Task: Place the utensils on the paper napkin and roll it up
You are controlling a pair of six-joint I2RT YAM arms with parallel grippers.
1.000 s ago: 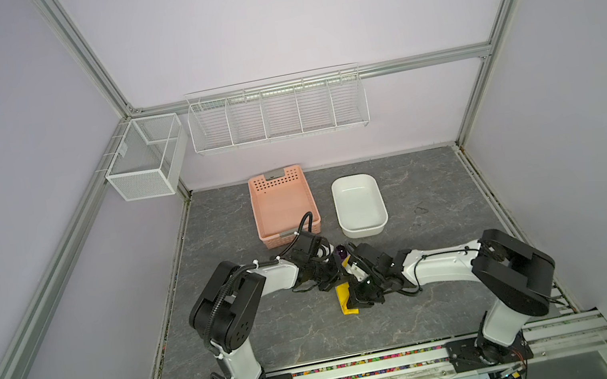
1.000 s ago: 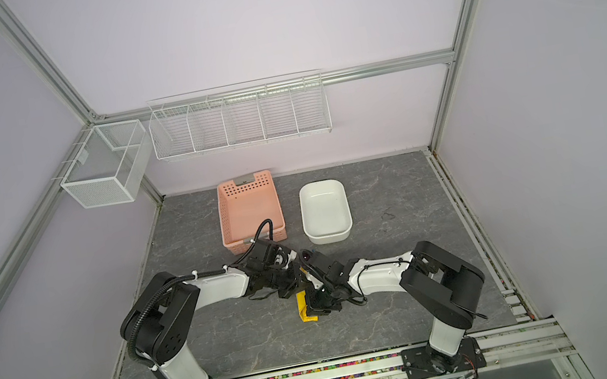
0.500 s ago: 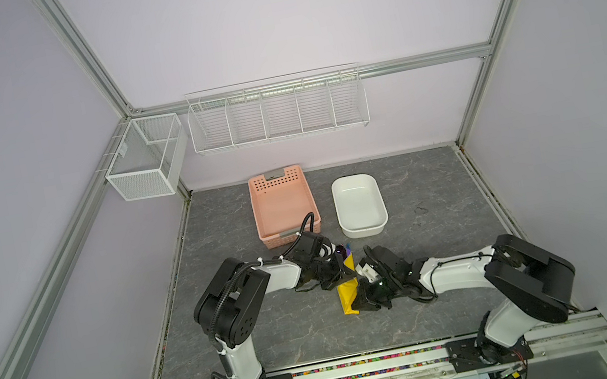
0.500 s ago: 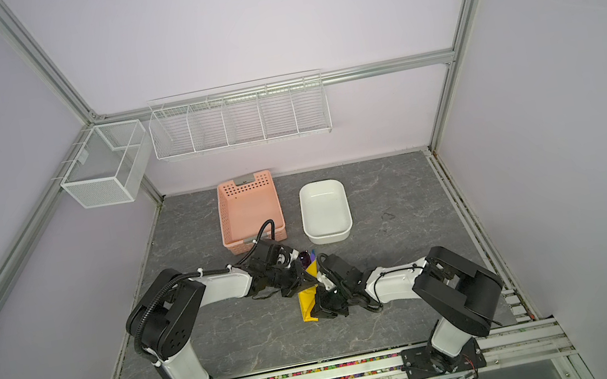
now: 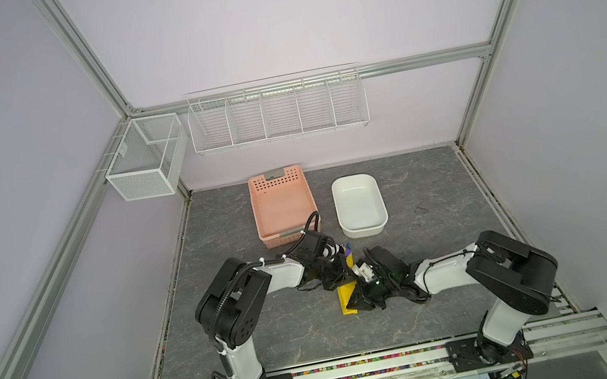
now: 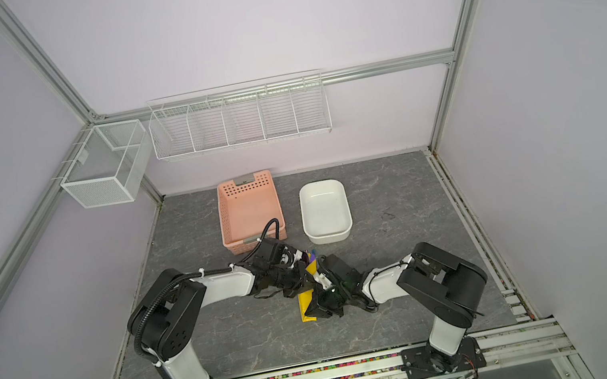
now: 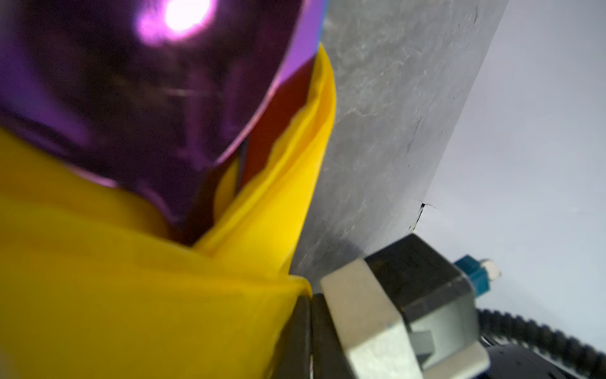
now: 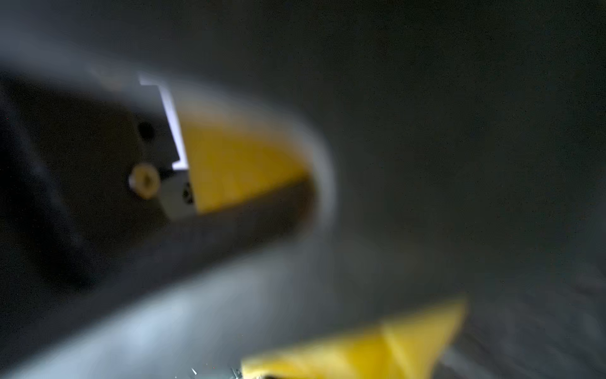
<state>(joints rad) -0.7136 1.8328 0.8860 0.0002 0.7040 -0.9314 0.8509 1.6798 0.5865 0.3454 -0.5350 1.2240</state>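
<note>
On the grey marbled tabletop (image 5: 440,183), both arms meet mid-table. The left gripper (image 5: 344,276) and right gripper (image 5: 357,303), jaws together, sit against the paper napkin (image 5: 344,297), which is wrapped round the utensils (image 5: 347,251); I cannot tell whether any paper is pinched. The bundle's long axis runs front to back, with the left gripper nearer the purple heads at the far end and the right gripper at the near end.

Mirror-glossy purple metal utensil head (image 7: 131,98), upper left of the left wrist view; below it, thin matt yellow paper napkin (image 7: 131,295); right, matt grey stone-veined tabletop (image 7: 393,115).
</note>
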